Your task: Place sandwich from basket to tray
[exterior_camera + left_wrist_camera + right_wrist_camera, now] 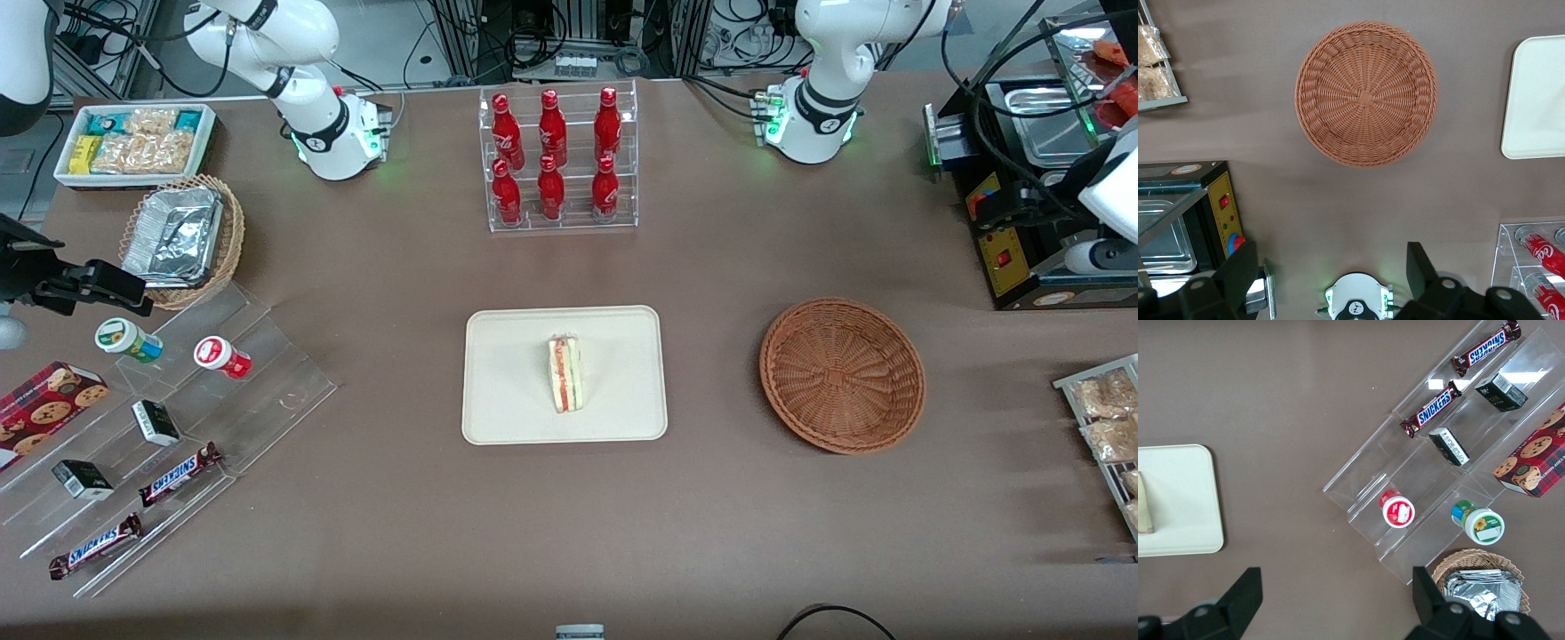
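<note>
Tray (pixel 498 418): cream-white, rectangular, low-rimmed, taken here as the landmark; it sits nearer the front camera than the bottle rack (pixel 560 160). Sandwich (pixel 565 373): on the tray, near its middle, standing on edge with its red and green filling stripe facing up; its long axis runs from the rack's direction toward the front camera. Basket (pixel 842 375): reddish-brown wicker, beside the tray toward the working arm's end of the table, well apart from it and holding nothing. Gripper (pixel 1331 273): raised well above the table, past the basket from the tray, with fingers (pixel 1238 273) spread apart and nothing between them. Judgement: the sandwich lies away from the gripper with the basket between them, and with the transfer done no further reach is needed.
</note>
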Robot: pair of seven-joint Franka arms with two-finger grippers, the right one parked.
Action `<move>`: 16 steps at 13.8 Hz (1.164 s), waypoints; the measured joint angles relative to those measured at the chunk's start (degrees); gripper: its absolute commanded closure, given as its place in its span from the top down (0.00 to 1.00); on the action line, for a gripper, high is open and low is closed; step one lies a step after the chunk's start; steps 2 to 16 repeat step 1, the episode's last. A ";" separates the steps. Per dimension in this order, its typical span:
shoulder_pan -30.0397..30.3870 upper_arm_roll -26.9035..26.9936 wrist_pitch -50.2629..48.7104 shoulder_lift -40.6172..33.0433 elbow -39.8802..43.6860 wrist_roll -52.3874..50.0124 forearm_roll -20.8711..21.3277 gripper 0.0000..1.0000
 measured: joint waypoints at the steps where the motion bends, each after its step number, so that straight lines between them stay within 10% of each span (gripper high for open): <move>1: -0.06 -0.04 0.00 -0.02 -0.01 0.01 -0.16 0.99; 16: -0.06 -0.04 0.00 -0.02 -0.01 0.01 -0.16 0.99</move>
